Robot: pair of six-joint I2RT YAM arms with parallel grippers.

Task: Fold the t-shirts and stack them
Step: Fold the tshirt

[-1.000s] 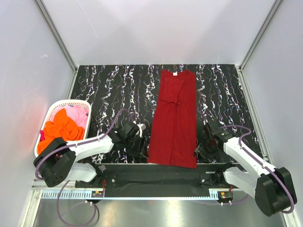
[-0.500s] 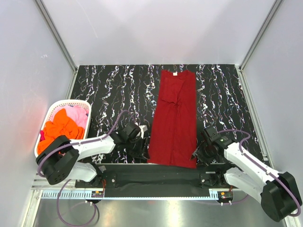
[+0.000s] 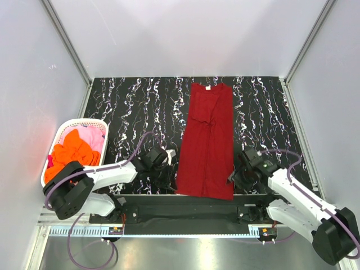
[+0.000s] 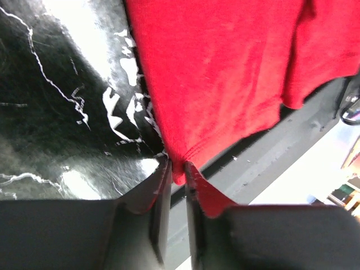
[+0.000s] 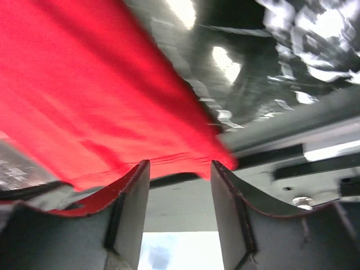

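1 dark red t-shirt long-folded; L fingers pinch its near-edge corner, R fingers spread. Orange t-shirt, pink t-shirt in basket, unfolded.

A folded t-shirt lies lengthwise down the middle of the table, from the far side to the near edge. Its near left corner sits between the fingers of the left hand. The right hand is just beside its near right corner. At the table's left near side stands a basket, with heaped t-shirts in it.
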